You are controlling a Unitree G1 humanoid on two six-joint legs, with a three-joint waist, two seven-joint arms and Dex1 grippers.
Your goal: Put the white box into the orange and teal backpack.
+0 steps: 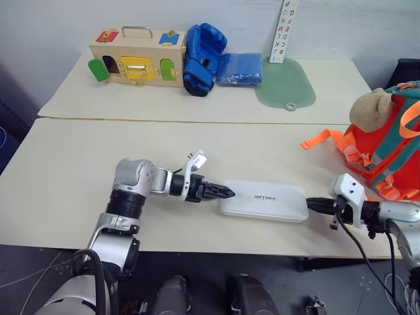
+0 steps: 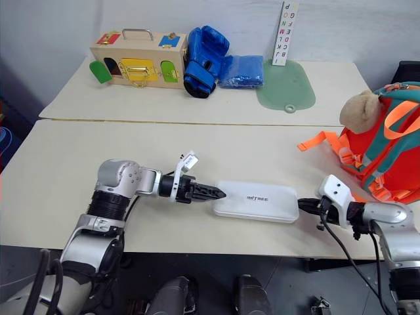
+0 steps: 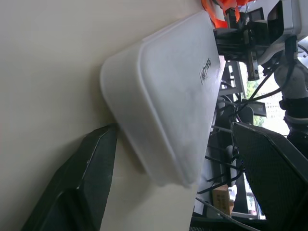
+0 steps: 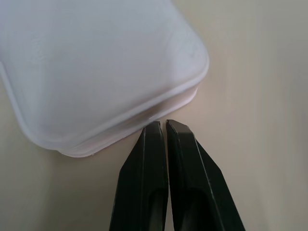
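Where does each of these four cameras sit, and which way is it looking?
Left eye, right eye: on the head, looking down over both arms at the table, white box and backpack.
Left wrist: looks along the open left gripper at the box's end.
Right wrist: looks along the shut right gripper at the box's other end.
All share the box.

Smooth matt plastic white box [image 1: 264,199], woven cloth orange and teal backpack [image 1: 392,152]
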